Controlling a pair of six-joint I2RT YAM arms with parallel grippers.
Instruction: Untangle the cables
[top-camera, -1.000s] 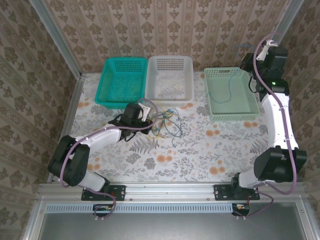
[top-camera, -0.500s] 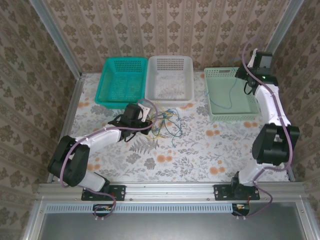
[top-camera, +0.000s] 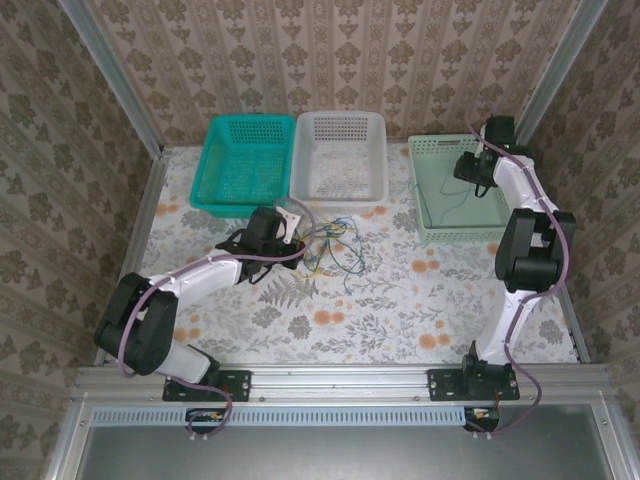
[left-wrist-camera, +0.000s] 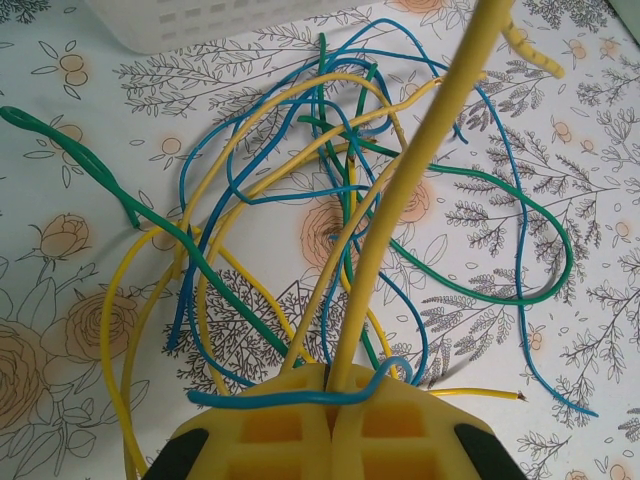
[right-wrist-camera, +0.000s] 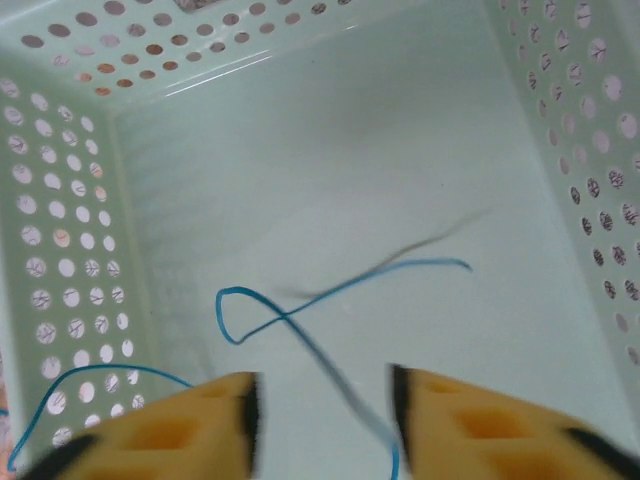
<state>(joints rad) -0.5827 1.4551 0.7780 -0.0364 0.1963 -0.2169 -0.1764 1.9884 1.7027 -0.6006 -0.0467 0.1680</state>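
Yellow-padded left gripper (left-wrist-camera: 330, 400), seemingly pinching yellow cable (left-wrist-camera: 415, 160)

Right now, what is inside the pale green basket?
One thin blue cable, loosely looped, lies within the basket walls. The open right pincer above it covers part of it.

Teal basket (top-camera: 250, 119), white basket (top-camera: 340, 115) and green basket (top-camera: 465, 233) stand on floral tablecloth (top-camera: 400, 300).

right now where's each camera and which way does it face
top external: above, behind the bases, facing down; both arms, cables, pale green basket.
left wrist: down at the cables; left gripper shut on yellow cable.
right wrist: down into the basket; right gripper open over blue cable.
shared: top and left wrist, the cables.
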